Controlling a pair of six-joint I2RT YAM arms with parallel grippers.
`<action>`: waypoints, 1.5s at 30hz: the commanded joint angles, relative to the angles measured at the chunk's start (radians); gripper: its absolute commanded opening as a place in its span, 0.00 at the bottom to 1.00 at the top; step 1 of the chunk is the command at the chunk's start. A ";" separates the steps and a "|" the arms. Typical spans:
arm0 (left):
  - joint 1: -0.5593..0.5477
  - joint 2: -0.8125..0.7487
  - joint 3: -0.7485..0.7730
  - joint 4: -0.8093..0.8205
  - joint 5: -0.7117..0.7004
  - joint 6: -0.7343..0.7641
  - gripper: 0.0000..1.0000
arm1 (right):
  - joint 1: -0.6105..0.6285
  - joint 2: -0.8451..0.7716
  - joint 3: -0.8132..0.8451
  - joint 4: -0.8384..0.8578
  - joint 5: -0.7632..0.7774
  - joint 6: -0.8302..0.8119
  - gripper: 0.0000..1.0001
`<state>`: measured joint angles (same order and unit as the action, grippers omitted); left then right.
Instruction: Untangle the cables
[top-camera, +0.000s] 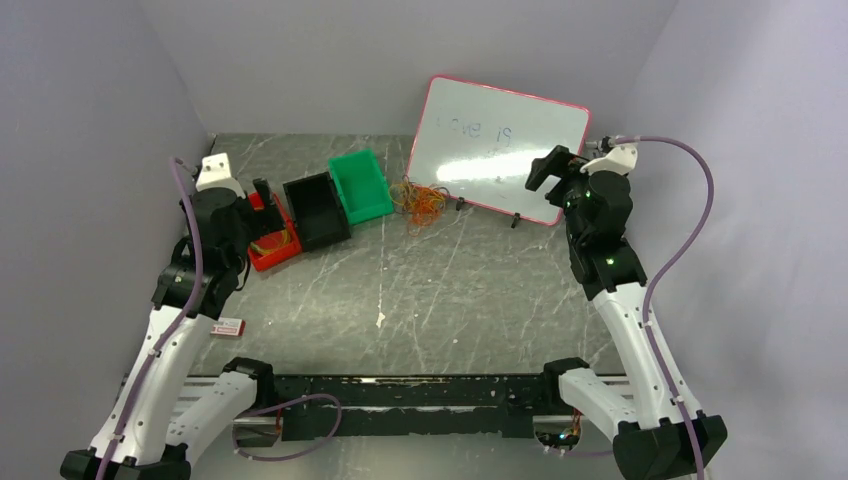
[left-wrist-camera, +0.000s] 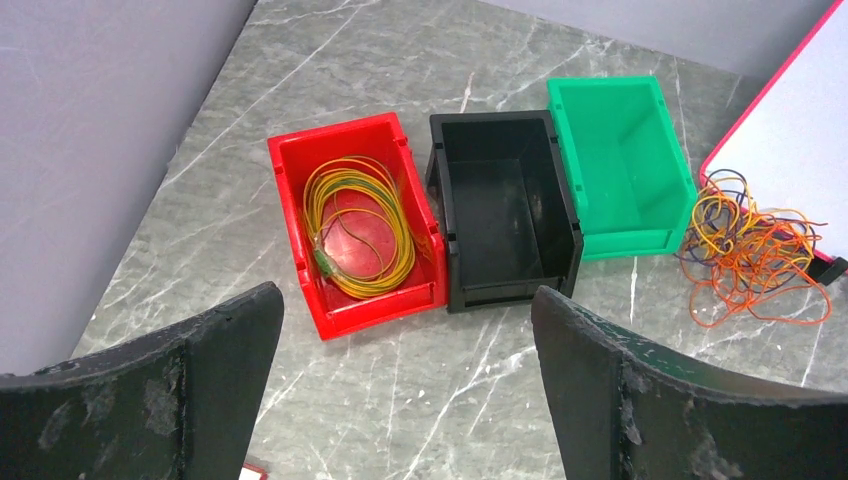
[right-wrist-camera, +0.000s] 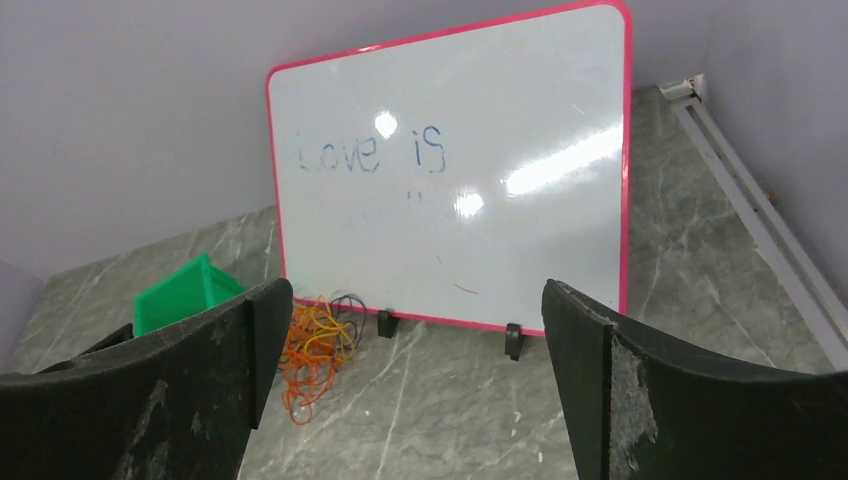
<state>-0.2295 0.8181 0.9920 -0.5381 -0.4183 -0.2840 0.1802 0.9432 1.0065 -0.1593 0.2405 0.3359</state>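
Nr whiteboard (top-camera: 500, 150): thin wiry cables (top-camera: 420, 200), loopy tangle.

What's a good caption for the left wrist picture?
Open left gripper facing a red bin holding a coiled yellow cable, black bin, green bin and tangled cables.

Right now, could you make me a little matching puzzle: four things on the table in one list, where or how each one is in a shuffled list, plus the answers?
Things:
1. red bin
2. black bin
3. tangle of cables
4. whiteboard

Places or states:
A. propped upright at the back, faint writing on it
B. holds a coil of yellow cable
C. loose on the table, beside the green bin, at the whiteboard's foot
D. empty, between the red and green bins

Pairs: 1-B, 2-D, 3-C, 4-A
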 joint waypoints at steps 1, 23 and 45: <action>0.014 0.002 0.030 0.034 -0.030 -0.009 0.99 | -0.009 -0.012 0.009 0.038 0.045 0.009 1.00; 0.013 -0.043 -0.104 0.107 -0.004 -0.030 0.99 | 0.029 0.214 0.119 -0.118 -0.281 0.107 1.00; 0.019 -0.051 -0.150 0.128 0.131 -0.027 0.93 | 0.418 1.014 0.455 0.017 -0.001 0.243 1.00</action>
<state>-0.2237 0.7719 0.8494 -0.4446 -0.3099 -0.3069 0.5900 1.9064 1.4113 -0.1638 0.2173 0.5541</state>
